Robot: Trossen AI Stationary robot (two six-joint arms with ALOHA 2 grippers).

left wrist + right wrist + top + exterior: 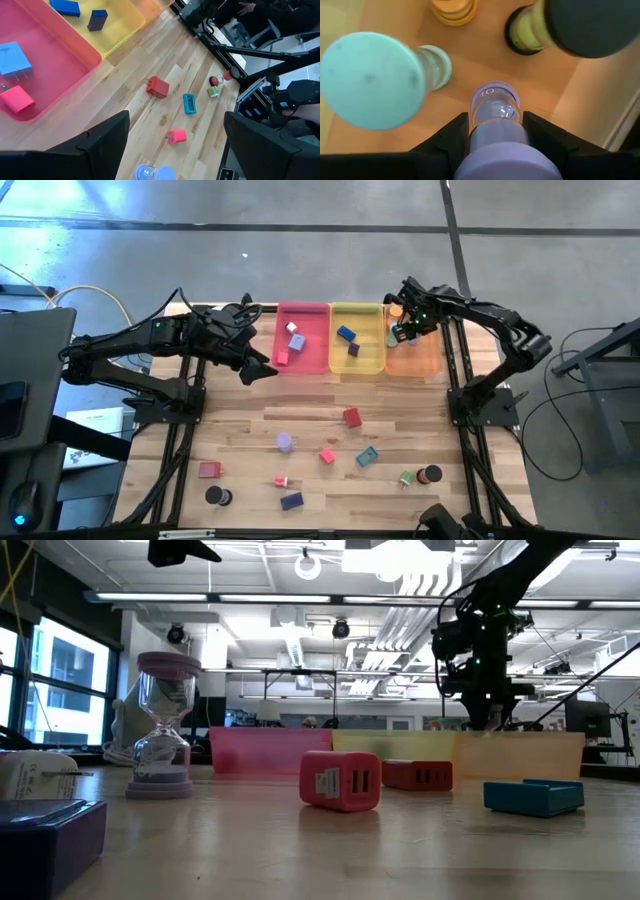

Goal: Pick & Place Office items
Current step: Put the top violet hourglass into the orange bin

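1. The right gripper (492, 137) is over the orange tray (425, 362) at the upper right of the high view. Its two dark fingers are clamped on a lavender hourglass (494, 125), which sits right between them with one round end cap nearest the camera and its long axis running away from the wrist down toward the tray floor.
2. That hourglass has a clear bulb in the middle and matte plastic caps. A teal hourglass (375, 80) and a black-capped one (555, 25) stand just beside it in the same tray.
3. The left gripper (262, 368) hangs near the pink tray (303, 310), fingers spread wide with nothing between them.
4. The trays are translucent plastic, pink, yellow (357, 310) and orange side by side. The pink one holds a pale blue block (12, 57) and a pink block (16, 99).
5. On the pale wood table (400, 415), a red plug-shaped block (352, 417), a teal block (367, 457) and a purple block (291, 501) lie well apart in the lower half.
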